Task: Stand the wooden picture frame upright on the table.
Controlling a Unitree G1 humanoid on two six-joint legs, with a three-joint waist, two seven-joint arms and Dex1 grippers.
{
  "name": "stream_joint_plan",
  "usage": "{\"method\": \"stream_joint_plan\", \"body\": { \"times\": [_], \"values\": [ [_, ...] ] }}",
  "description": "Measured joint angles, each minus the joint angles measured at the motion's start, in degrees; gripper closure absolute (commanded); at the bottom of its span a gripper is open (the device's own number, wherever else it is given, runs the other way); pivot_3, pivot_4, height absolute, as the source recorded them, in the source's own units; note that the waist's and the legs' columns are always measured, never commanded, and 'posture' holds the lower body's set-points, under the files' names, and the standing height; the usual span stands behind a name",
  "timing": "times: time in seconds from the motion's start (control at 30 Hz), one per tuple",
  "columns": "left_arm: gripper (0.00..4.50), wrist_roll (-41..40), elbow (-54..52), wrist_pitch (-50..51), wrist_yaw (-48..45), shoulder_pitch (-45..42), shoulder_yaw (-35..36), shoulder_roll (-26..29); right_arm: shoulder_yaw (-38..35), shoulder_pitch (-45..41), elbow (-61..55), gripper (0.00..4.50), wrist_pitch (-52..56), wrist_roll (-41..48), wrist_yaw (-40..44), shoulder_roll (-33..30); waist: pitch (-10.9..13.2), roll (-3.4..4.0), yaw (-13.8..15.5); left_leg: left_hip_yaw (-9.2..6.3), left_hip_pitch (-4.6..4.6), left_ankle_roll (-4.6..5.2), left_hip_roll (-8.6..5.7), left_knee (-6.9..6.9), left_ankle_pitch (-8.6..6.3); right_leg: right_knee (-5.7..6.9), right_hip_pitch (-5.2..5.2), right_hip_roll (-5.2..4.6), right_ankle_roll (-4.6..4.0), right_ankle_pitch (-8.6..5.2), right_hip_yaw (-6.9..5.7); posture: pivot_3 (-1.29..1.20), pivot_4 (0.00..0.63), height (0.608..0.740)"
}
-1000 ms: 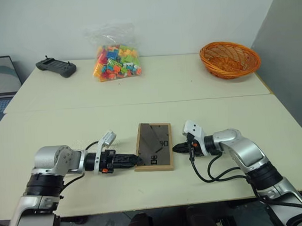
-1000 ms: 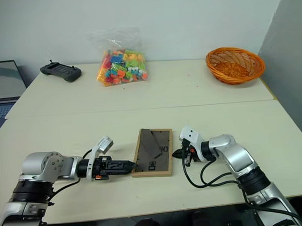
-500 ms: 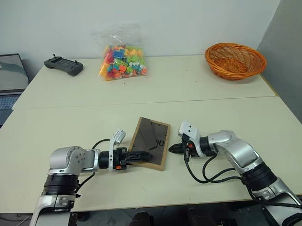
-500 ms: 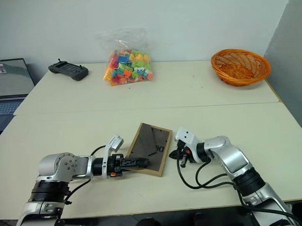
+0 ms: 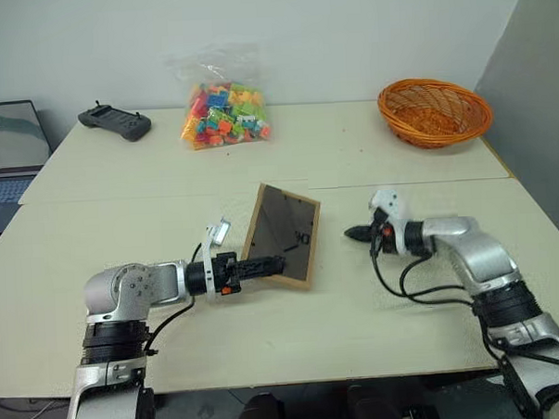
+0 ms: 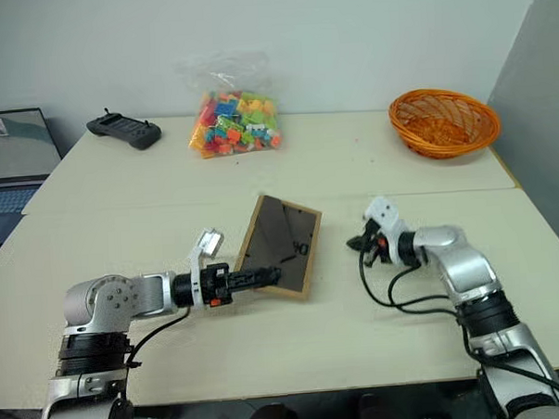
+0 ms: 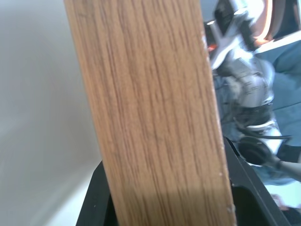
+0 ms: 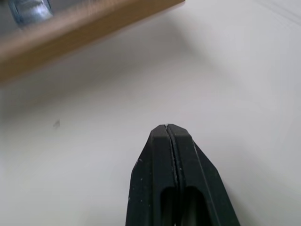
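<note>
The wooden picture frame (image 5: pixel 285 230) is tilted up off the cream table (image 5: pixel 150 215), dark back panel facing me, its far edge raised. My left gripper (image 5: pixel 268 264) is shut on the frame's lower left edge; in the left wrist view the light wood edge (image 7: pixel 150 117) sits between the black fingers (image 7: pixel 101 197). My right gripper (image 5: pixel 352 232) hovers shut to the right of the frame, apart from it, holding nothing. The right wrist view has its joined fingertips (image 8: pixel 167 129) over bare table, with the frame's wooden edge (image 8: pixel 70 33) beyond.
At the table's far side lie a bag of coloured bricks (image 5: pixel 221 112), an orange wicker basket (image 5: pixel 433 110) and a black controller (image 5: pixel 115 122). A laptop (image 5: pixel 8 147) stands at the far left. A seam (image 5: pixel 399 183) crosses the tabletop.
The frame lay flat; my left gripper has closed on its edge and lifted it into a tilt. The right gripper has drawn away to the right and risen.
</note>
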Motion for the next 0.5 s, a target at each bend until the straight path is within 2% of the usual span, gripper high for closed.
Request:
{"method": "stream_joint_plan", "body": {
  "times": [0.1,0.2,0.33,0.37,0.5],
  "values": [
    [3.15,-0.16,-1.56,-3.19,2.58,-1.15,1.31,-2.14,-5.39,-6.08,-1.87,3.28,9.27,8.39,1.19,0.73,0.0,0.0,-0.5,0.0,0.0,0.01,0.02,-0.02,-0.01,0.01,-0.06,0.03,-0.01,0.0,0.04,0.0,0.15,0.74],
    [3.15,-0.51,-2.56,-5.61,4.88,-2.38,2.32,-4.75,-8.14,-12.92,-2.31,2.56,13.58,12.63,1.1,1.39,0.0,0.0,-0.48,-0.02,-0.01,0.04,0.03,-0.03,-0.02,0.0,-0.06,0.03,-0.01,0.0,0.0,0.0,0.15,0.74],
    [3.15,-0.58,-3.53,-7.95,6.74,-2.97,2.71,-6.37,-7.93,-15.94,0.43,1.81,14.49,13.08,0.05,4.3,-0.01,-0.01,-0.43,0.03,-0.02,0.06,0.02,-0.03,-0.04,-0.01,-0.05,0.02,-0.01,0.01,0.03,0.0,0.15,0.74],
    [3.15,-0.71,-3.6,-8.34,7.75,-3.2,2.91,-6.97,-6.66,-16.42,2.7,1.49,13.96,12.68,-0.21,5.49,-0.01,-0.01,-0.43,0.04,-0.05,0.07,0.02,-0.03,-0.04,-0.01,-0.07,0.01,-0.01,0.01,0.03,0.0,0.15,0.74],
    [3.15,-1.4,-4.06,-8.34,8.87,-3.48,2.99,-7.23,-3.73,-16.62,5.45,0.78,11.5,11.15,0.25,6.77,0.0,0.0,-0.45,0.06,-0.13,0.03,0.02,-0.02,-0.02,-0.01,-0.15,0.01,-0.01,0.01,0.03,0.0,0.15,0.74]
  ]
}}
